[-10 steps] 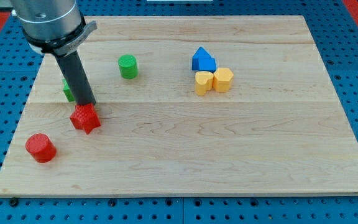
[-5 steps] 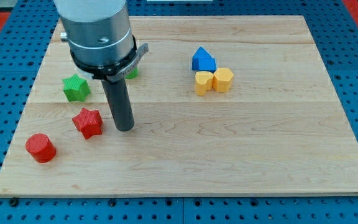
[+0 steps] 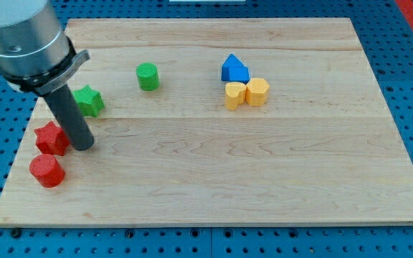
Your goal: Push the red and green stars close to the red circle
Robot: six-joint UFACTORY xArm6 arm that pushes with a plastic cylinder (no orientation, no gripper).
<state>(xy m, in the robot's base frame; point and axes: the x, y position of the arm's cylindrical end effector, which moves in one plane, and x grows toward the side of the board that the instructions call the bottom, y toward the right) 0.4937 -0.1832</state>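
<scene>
We have shoved the red star leftward — it now sits just above the red circle, our tip touching its right side; we carry no pincer, and the green star waits farther above.

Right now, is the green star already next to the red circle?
Not yet: green star sits apart above; red star lies between it and red circle.

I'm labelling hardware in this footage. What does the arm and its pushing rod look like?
A wide grey metal cylinder with a darker band and a small protruding tab low on it. Below it, a straight, smooth dark-grey rod narrows to my tip. No cables or markings show.
</scene>
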